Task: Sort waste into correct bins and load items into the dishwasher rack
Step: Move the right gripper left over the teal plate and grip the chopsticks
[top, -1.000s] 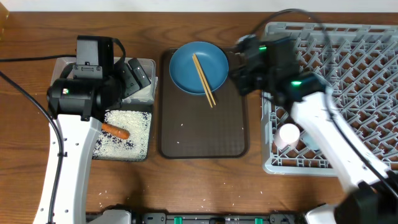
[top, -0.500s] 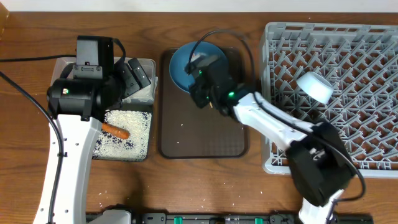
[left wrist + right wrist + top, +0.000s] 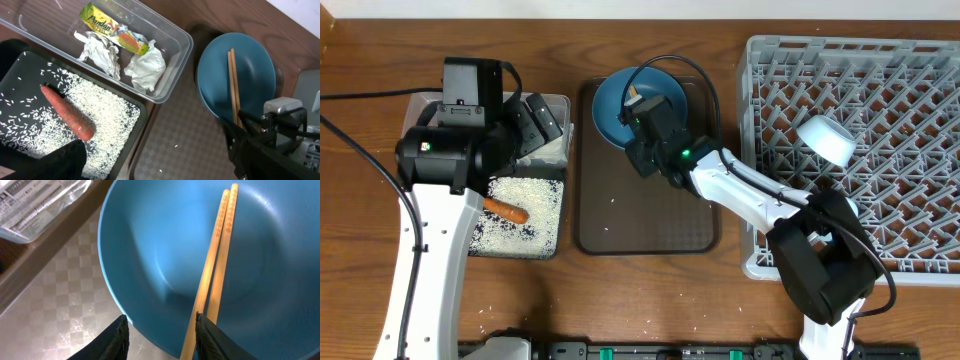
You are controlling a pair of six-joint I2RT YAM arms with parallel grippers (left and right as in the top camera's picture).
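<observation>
My right gripper (image 3: 162, 330) is open and low over the near rim of the blue plate (image 3: 165, 245), its fingers either side of the end of the wooden chopsticks (image 3: 215, 265) lying in the plate. In the overhead view it (image 3: 638, 125) reaches across the brown tray. My left gripper (image 3: 535, 120) is open and empty above the bins. The clear tub (image 3: 180, 45) holds the wrapper (image 3: 112, 30), foil (image 3: 100, 52) and paper (image 3: 147, 67). The black tray (image 3: 142, 107) holds rice (image 3: 110, 115) and the carrot (image 3: 67, 112). A white bowl (image 3: 825, 140) stands in the rack (image 3: 900, 100). The cups are hidden.
The brown serving tray (image 3: 650, 215) lies between the bins and the rack, with a few stray rice grains on it. The right arm's cable loops over the plate. The right arm crosses the rack's front left corner.
My right arm has swung from the rack leftwards to the blue plate and come down over the chopsticks. The white bowl now shows in the rack. The left arm has not moved.
</observation>
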